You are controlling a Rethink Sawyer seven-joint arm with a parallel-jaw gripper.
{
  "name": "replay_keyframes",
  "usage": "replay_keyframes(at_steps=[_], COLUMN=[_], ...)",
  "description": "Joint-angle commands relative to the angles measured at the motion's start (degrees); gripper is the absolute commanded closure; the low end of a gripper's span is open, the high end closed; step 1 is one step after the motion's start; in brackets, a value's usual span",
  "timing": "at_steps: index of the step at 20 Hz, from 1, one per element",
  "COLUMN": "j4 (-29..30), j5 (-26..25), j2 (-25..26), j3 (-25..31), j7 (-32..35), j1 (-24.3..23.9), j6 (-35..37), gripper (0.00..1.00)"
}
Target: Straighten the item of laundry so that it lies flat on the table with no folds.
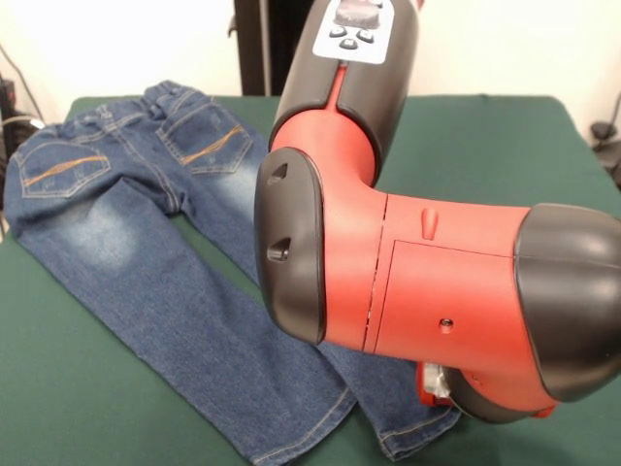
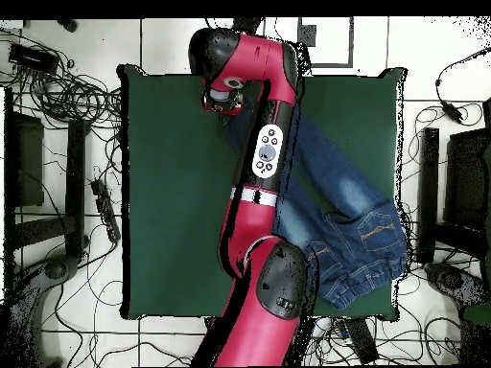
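The item of laundry (image 1: 146, 262), a small pair of blue jeans, lies back side up on the green table (image 1: 78, 388). Its waistband and orange-stitched pockets are at the far left. The two legs run side by side towards the near middle, where the hems end close to the table's front edge. My red and black arm (image 1: 427, 282) hangs low over the right leg and hides part of it. Only a small red and silver piece of my gripper (image 1: 434, 382) shows under the arm's last link, just above the right hem. From overhead, the jeans (image 2: 355, 216) stretch out to the right of the arm (image 2: 251, 192).
Green cloth lies bare to the left of the arm in the overhead view (image 2: 177, 192) and at the far right in the front view (image 1: 505, 146). Cables (image 2: 67, 96) and dark stands (image 2: 427, 192) crowd the floor around the table.
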Motion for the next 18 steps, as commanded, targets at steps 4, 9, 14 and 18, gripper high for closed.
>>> replay_keyframes(at_steps=[4,9,14,18], j4=[-1.9,-1.9,-1.5,-1.6], j5=[1.4,2.2,3.4,3.7], j2=[5.6,4.9,4.3,4.0], j3=[-2.5,-2.1,-2.4,-2.1], j7=[-8.1,-6.4,-5.0,-4.3], j1=[4.1,4.7,5.3,5.6], j6=[-2.3,-0.6,0.7,1.6], gripper=[1.0,1.0,1.0,1.0])
